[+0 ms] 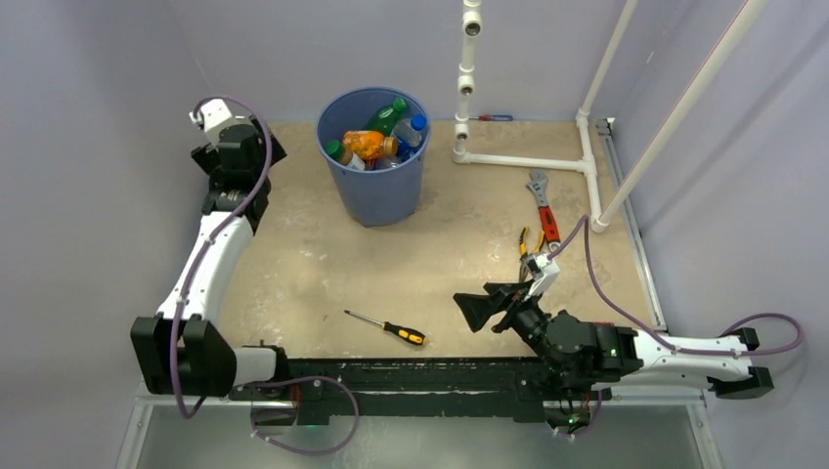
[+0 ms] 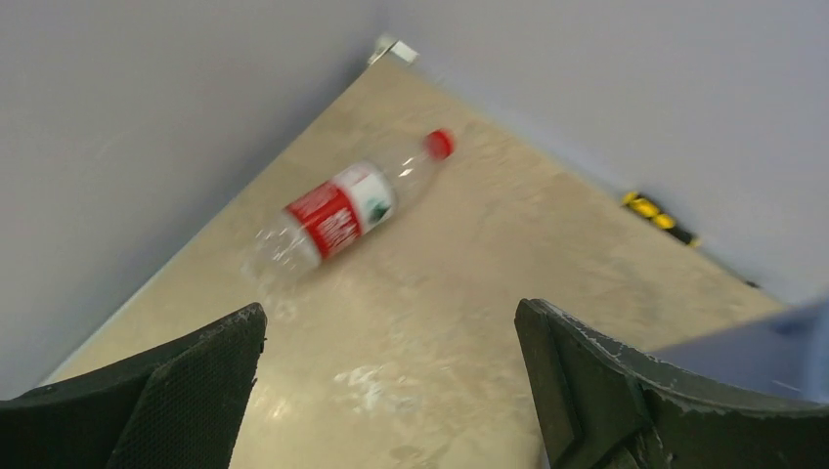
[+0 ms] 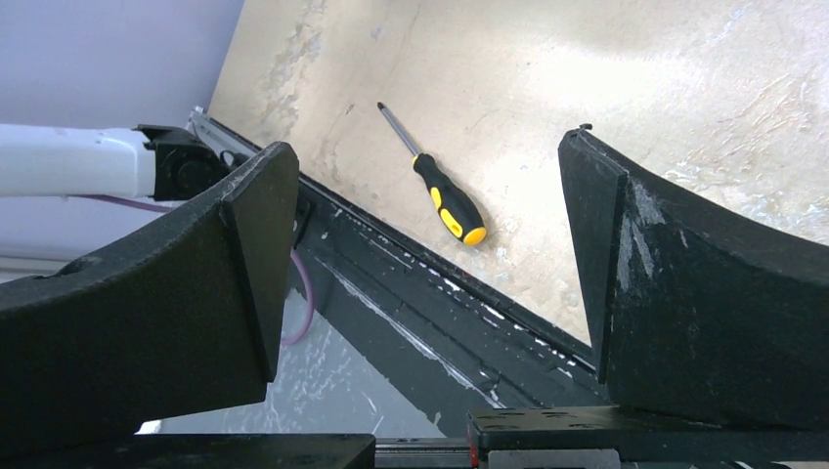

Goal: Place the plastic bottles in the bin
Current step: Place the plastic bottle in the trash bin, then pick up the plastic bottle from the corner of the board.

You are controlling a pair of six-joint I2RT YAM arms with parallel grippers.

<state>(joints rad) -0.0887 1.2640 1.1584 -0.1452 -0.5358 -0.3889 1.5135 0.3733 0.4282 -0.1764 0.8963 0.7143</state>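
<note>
The blue bin stands at the back of the table with several plastic bottles inside, among them orange, green and clear ones. One more clear bottle, with a red label and red cap, lies on its side near the far left corner; the top view hides it behind the left arm. My left gripper hovers open above bare table just short of that bottle, left of the bin. My right gripper is open and empty high over the table's near edge.
A yellow-and-black screwdriver lies near the front edge. A red-handled wrench and pliers lie at the right beside a white pipe frame. A yellow-and-black object sits by the back wall.
</note>
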